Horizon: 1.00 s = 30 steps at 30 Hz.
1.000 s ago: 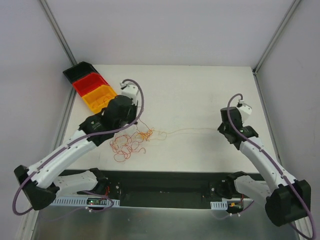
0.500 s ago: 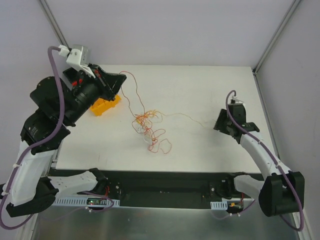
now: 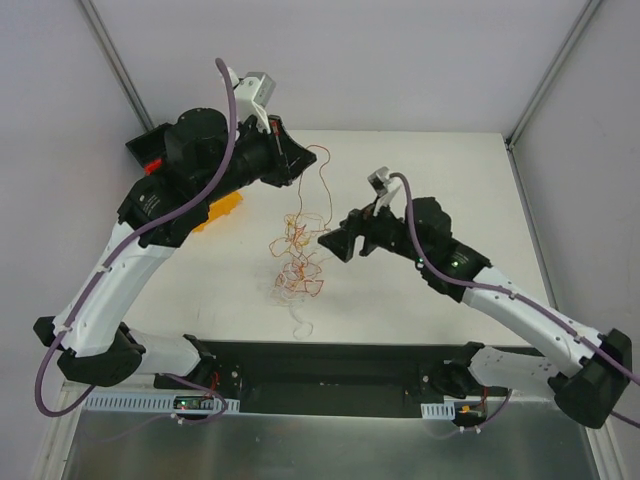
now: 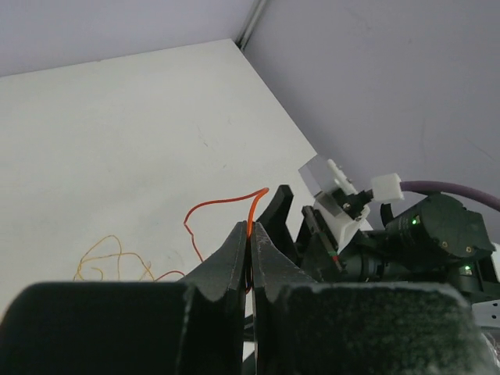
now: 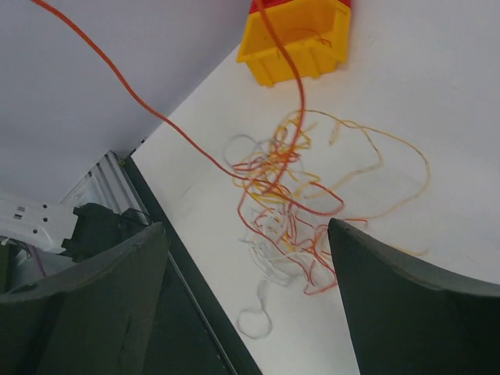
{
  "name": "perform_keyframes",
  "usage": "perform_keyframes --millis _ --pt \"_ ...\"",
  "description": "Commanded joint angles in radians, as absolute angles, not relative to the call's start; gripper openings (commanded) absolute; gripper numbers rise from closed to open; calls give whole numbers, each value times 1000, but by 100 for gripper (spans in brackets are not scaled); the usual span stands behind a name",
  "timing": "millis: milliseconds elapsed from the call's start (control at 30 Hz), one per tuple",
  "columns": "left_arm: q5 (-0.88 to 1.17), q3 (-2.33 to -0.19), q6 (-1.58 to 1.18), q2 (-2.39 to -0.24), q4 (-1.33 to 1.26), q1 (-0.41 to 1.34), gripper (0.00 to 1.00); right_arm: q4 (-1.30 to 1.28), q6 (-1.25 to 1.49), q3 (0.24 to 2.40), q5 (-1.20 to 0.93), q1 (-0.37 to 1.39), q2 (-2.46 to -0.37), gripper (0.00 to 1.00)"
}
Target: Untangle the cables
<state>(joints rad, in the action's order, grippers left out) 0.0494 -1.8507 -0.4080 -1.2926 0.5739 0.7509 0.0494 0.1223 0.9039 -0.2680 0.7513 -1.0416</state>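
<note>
Nearest the arm bases, a white loop [image 3: 303,322] is lying on the table [image 3: 450,170] just ahead of the near edge. It is trailing from the cables [image 3: 297,262], which are sitting in a narrow bunch mid-table. A second ago they were sprawling lower and further left, with one long strand stretched out to the right claw at the table's right side.

That right claw [image 3: 330,243] is now hovering just right of the bunch, having swung in toward the middle. Its wrist camera is showing what the overhead view is hiding. The right claw [image 5: 246,225] is standing wide apart, released, with nothing between its fingers. It is looking down on the cables [image 5: 281,211] and the yellow bin [image 5: 301,39] beyond them.

Further back, the left arm is reaching high, where earlier it was crouching low beside the bins. The left claw [image 3: 298,162] is lifting an orange strand [image 3: 326,185] that is hanging down into the bunch. The left wrist view is making the grip plain: the left claw [image 4: 250,234] is clenched tight on the orange strand [image 4: 223,206], which is curling out past the fingertips.

At the far left, the yellow bin [image 3: 222,208] is peeking out from under the left arm.
</note>
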Motion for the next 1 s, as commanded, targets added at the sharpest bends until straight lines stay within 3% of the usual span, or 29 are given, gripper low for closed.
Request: perform_keyframes --millis 0,100,267,400,500,633,900,967 --pt "112 -1922 -445 -1279 519 744 0 170 199 1003 -114 863 -1164 86" --pt "132 -1933 -459 -1284 514 744 0 158 256 1058 35 890 -1259 82" --pt "172 -1957 -477 -1292 495 744 0 178 374 1068 209 897 -1467 65" --pt "163 -2032 -462 -1292 499 744 0 33 480 1033 243 813 -1594 31" --pt "112 -2114 -404 -1286 500 744 0 25 471 913 308 805 -1507 32" --pt "6 -2206 -322 -1296 512 744 0 -116 430 891 382 726 -1443 41" --pt "-126 -2315 -250 -1312 525 744 0 -245 413 871 211 396 -1425 46" --pt "-135 -2339 -238 -1315 522 742 0 -224 338 884 163 380 -1401 52"
